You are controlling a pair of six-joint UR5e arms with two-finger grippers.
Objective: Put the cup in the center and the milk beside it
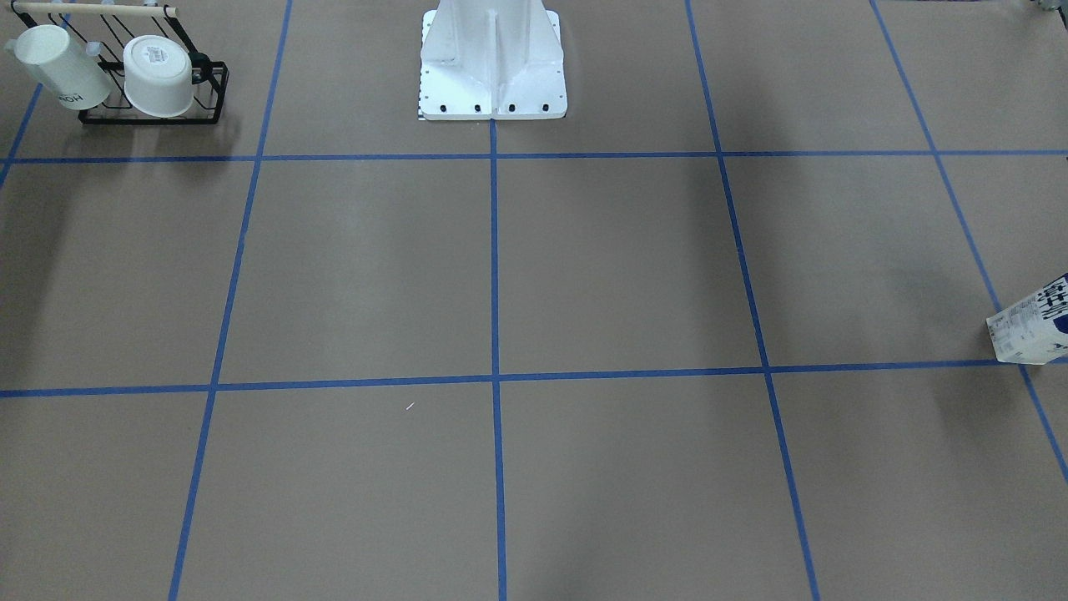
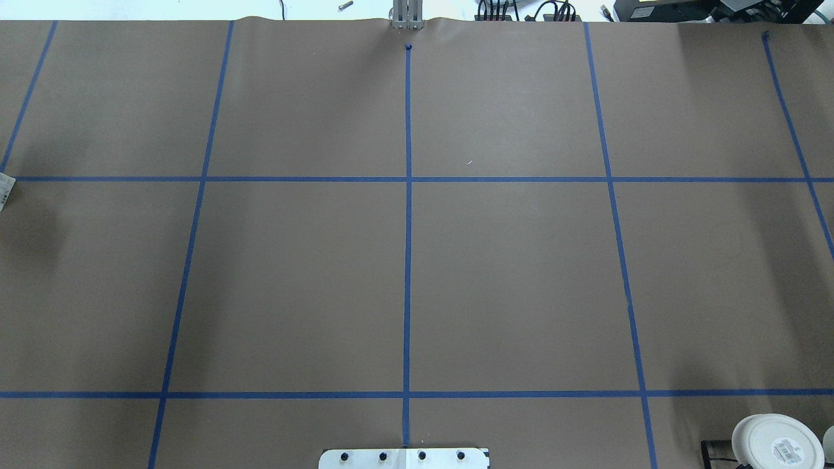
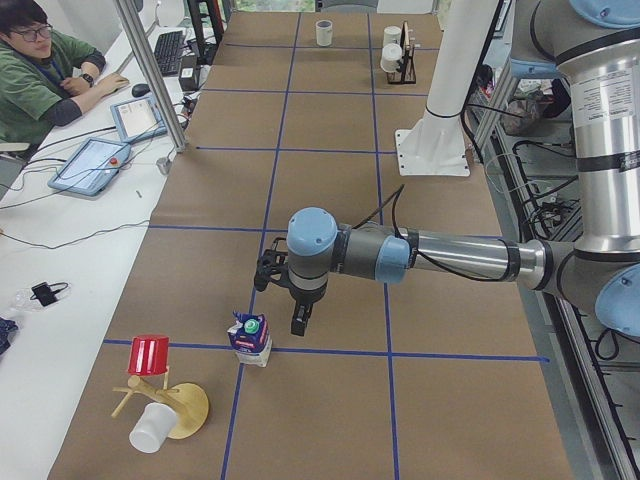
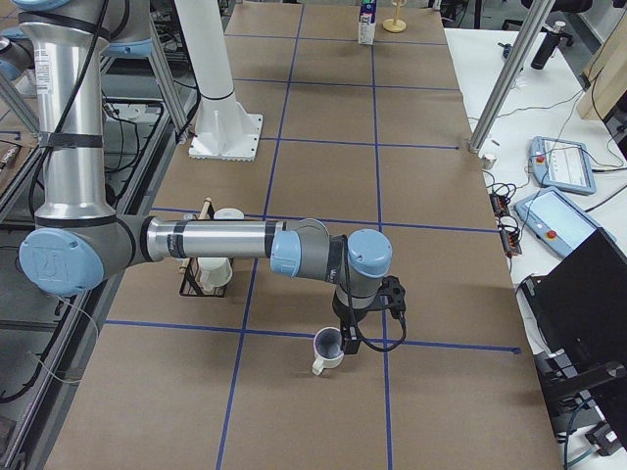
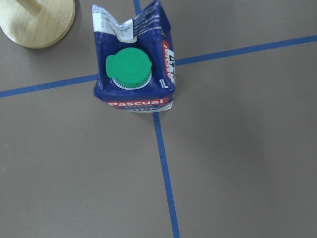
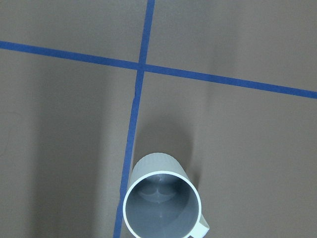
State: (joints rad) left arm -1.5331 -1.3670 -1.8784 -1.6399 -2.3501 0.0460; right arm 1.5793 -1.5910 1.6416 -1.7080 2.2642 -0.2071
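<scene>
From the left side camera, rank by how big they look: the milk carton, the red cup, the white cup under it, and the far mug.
1. milk carton
2. red cup and white cup, about alike
3. mug, smallest, but farthest from the camera, so unsure

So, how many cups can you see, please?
5: the mug by the right tool, two white cups in the black rack, a red cup and a third white cup on the wooden stand. Others may be hidden.
</scene>
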